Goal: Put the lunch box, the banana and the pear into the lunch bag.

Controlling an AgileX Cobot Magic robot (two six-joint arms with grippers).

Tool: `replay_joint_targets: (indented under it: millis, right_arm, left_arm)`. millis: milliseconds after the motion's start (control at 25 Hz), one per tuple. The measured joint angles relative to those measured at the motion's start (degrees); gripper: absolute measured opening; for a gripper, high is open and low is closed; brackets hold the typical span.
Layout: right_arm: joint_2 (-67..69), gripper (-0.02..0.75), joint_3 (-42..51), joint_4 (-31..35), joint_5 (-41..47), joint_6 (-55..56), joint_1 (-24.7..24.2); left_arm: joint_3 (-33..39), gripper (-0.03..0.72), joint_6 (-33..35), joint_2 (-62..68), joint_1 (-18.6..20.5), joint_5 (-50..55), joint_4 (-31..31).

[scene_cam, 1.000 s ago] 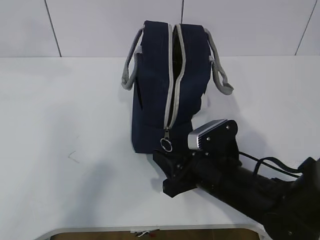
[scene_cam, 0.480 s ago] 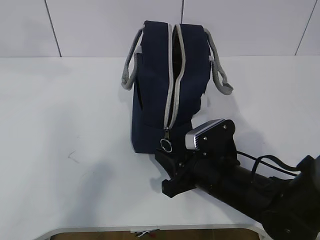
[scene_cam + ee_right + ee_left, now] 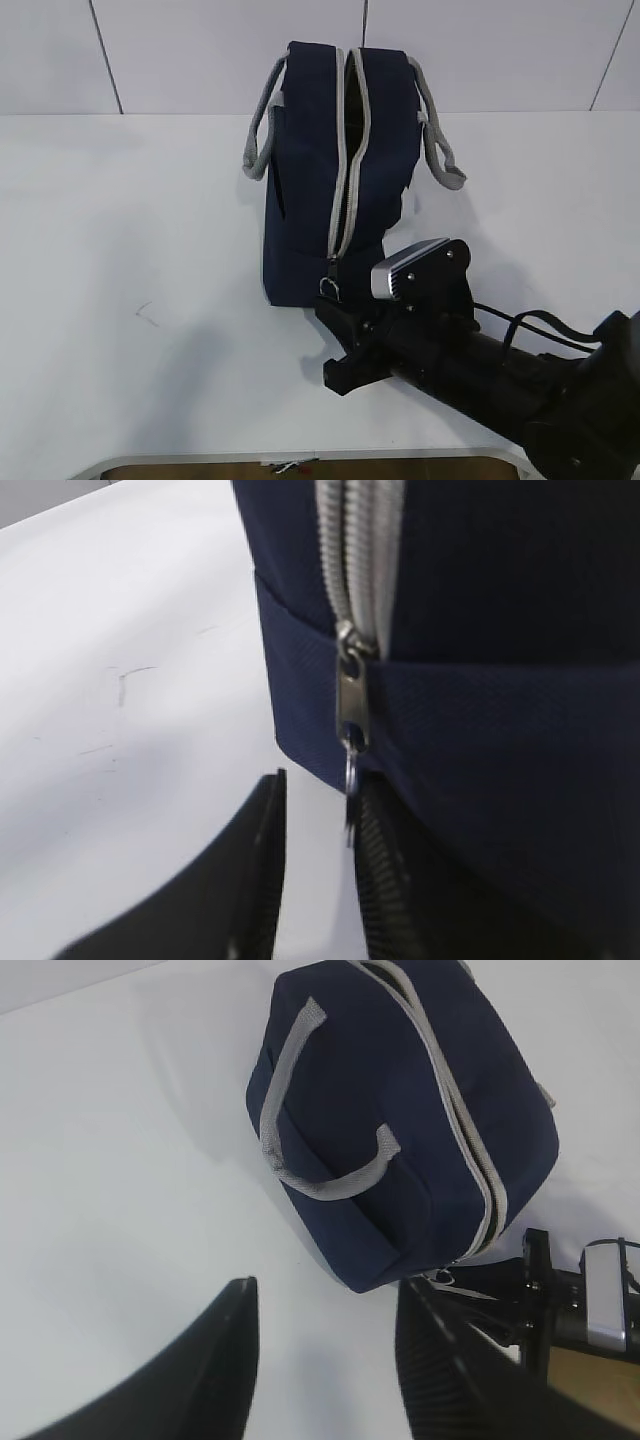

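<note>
On a white table [image 3: 120, 220], a navy-blue lunch bag [image 3: 330, 150] stands upright near the back wall, its grey zipper [image 3: 350, 170] running over the top and down the end that faces the camera. Grey rope handles [image 3: 258, 135] hang at both sides. The top of the zipper is parted a little. The right gripper [image 3: 335, 300] reaches in low from the lower right to the foot of the bag, its two dark fingers [image 3: 250, 880] close on either side of the zipper pull's small metal ring [image 3: 351, 780]; whether they pinch it cannot be told. The left gripper [image 3: 325, 1360] hovers above the table beside the bag, its jaws standing apart and holding nothing.
</note>
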Motion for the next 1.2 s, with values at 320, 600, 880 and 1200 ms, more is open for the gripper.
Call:
replay_joint_targets:
  millis: [320,600,880,1200]
  right_arm:
    - [0.00,0.086,0.00,0.00,0.00,0.95,0.00]
    - [0.00,0.014,0.00,0.59,0.00,2.04,0.00]
    - [-0.28,0.013,2.34,2.11,-0.11,3.39,0.00]
    - [-6.80,0.013,5.29,1.74,2.16,4.20,0.00]
  left_arm:
    - [0.00,0.311,0.00,0.00,0.00,0.00,0.00]
    - [0.00,0.307,0.00,0.00,0.00,0.00,0.00]
    - [0.00,0.307,0.00,0.00,0.00,0.00,-0.10]
    - [0.00,0.306,0.00,0.00,0.00,0.00,-0.10]
